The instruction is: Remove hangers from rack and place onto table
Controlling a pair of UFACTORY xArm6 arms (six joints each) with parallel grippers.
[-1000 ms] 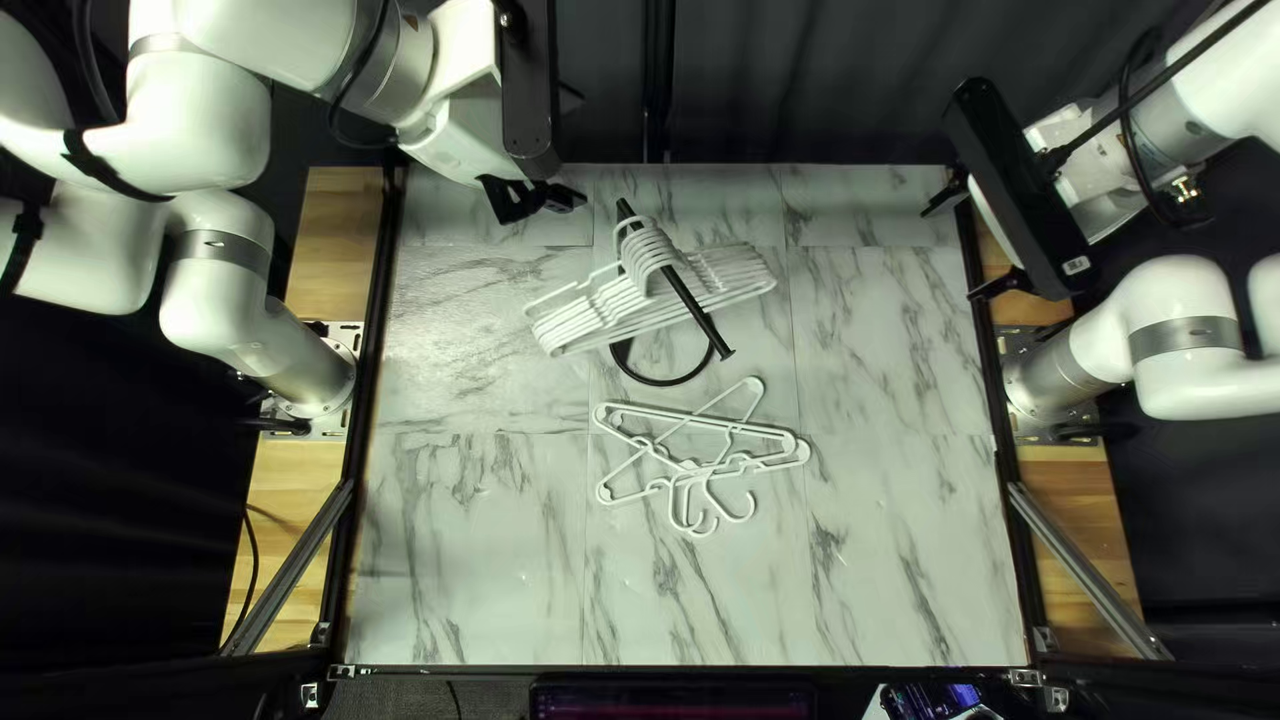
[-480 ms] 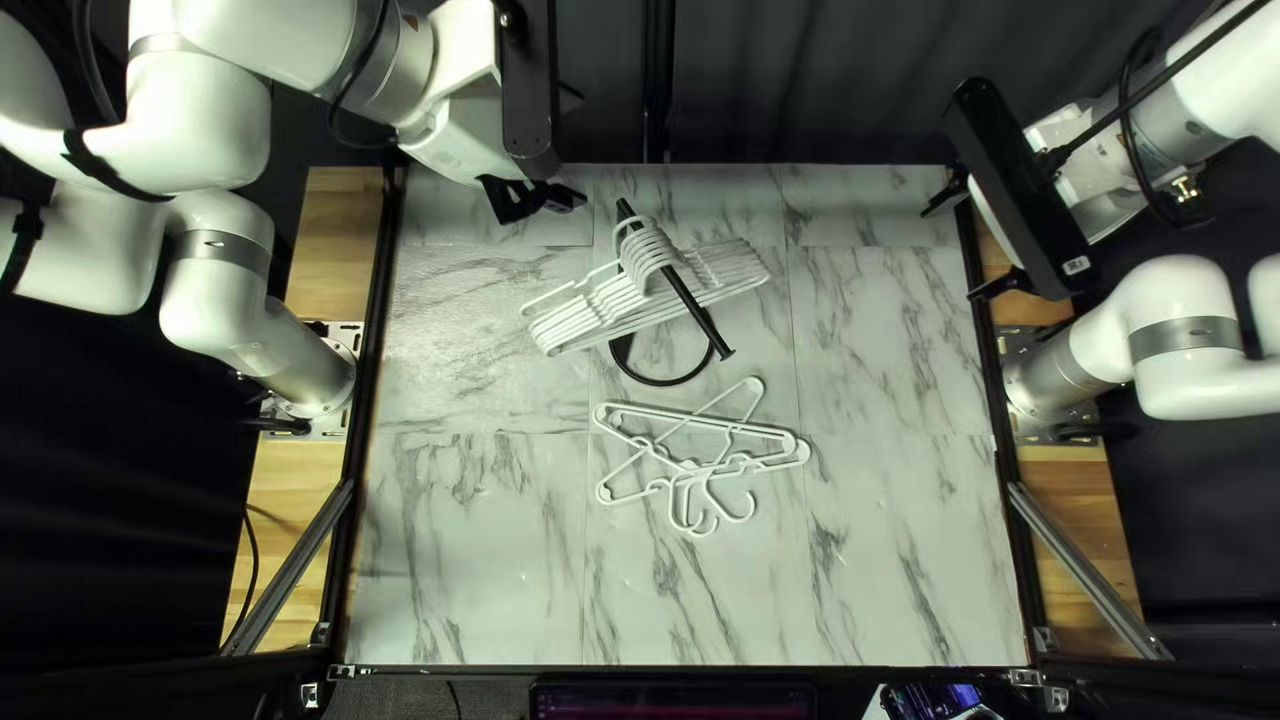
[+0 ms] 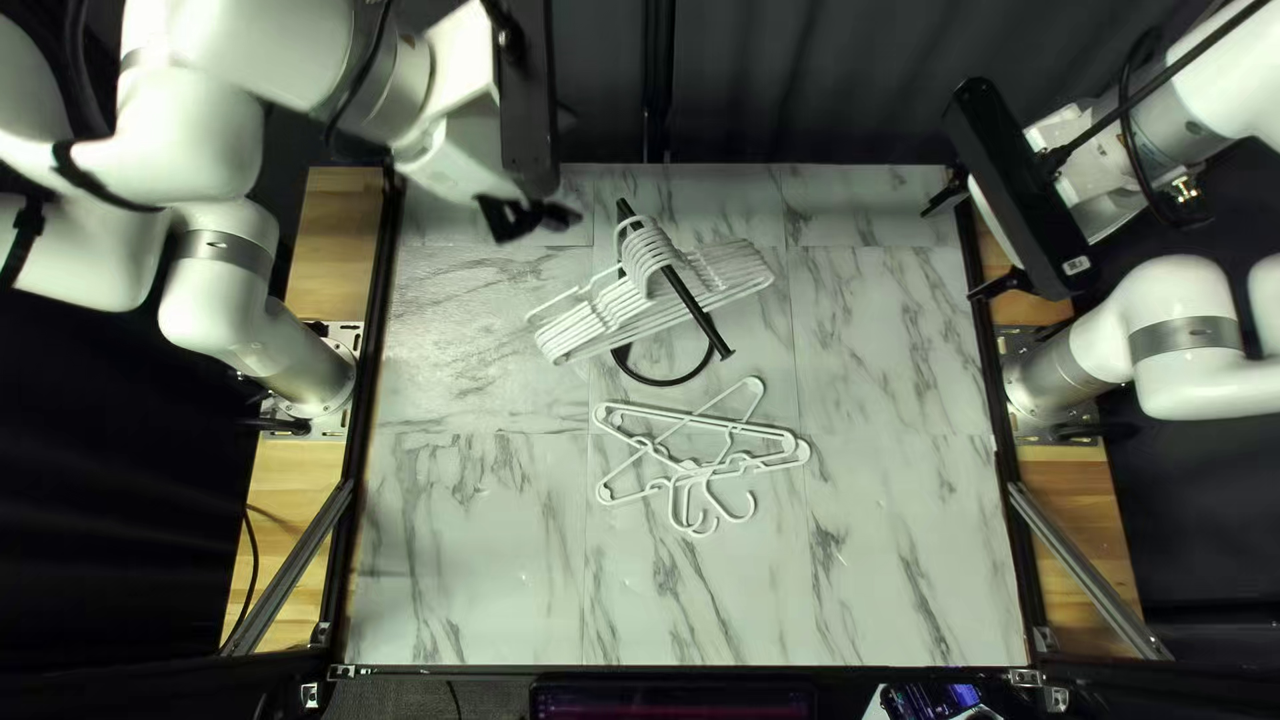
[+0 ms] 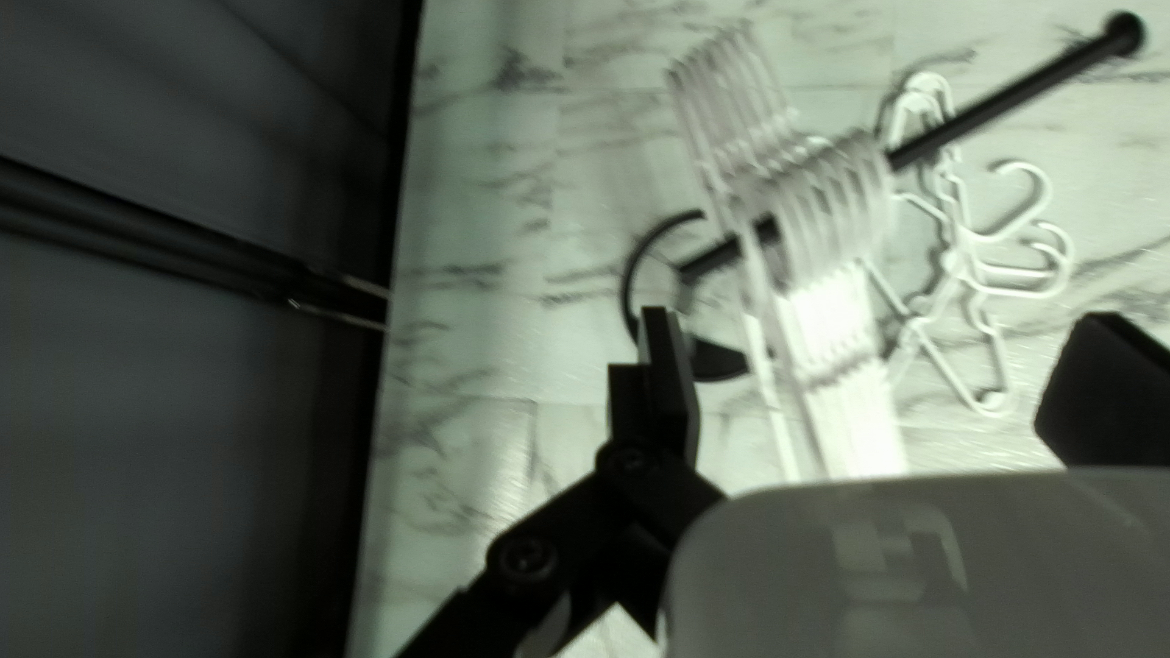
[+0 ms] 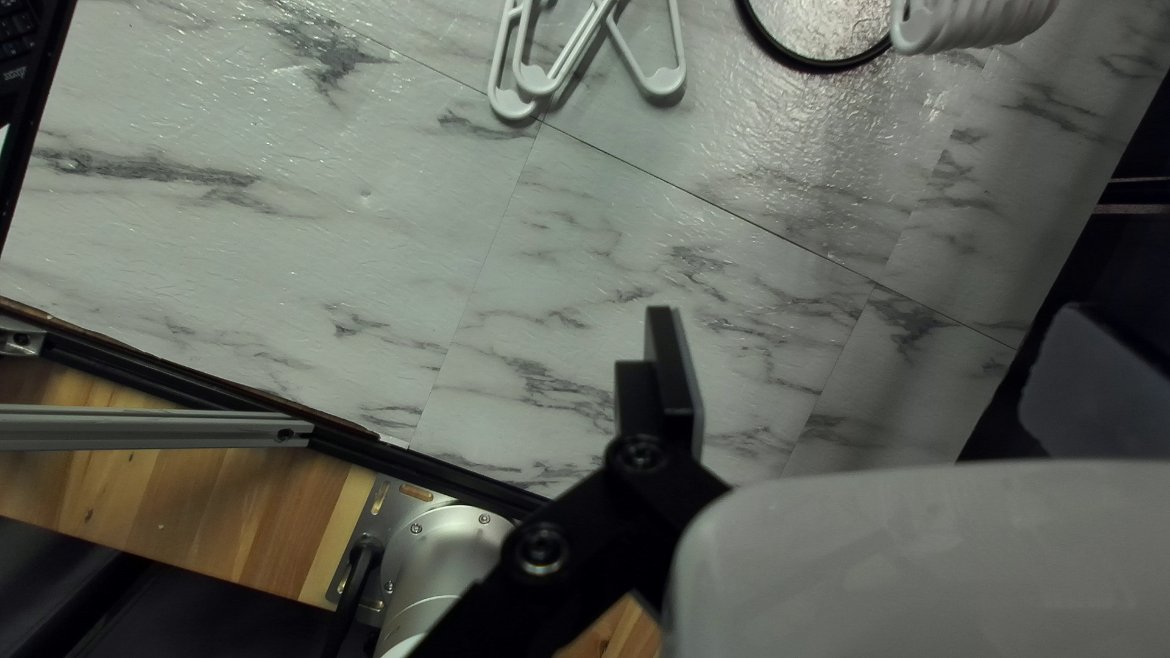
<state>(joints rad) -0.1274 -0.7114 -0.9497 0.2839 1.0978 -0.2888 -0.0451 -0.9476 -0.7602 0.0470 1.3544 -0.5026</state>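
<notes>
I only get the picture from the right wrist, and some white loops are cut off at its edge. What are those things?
Observer: Loose hangers lying on the table. The top left view shows their hooks, which point toward the table's near edge.

Operator: Oh, laundry! And that curved black thing beside them?

Observer: That's the black ring at the foot of the rack. What you're missing is the black rod above it, with the other hangers hooked over it.

Operator: Is the other arm holding one of those?

Observer: No. In the left wrist view, the left tool has its fingers wide apart, with no hanger gripped.
</notes>
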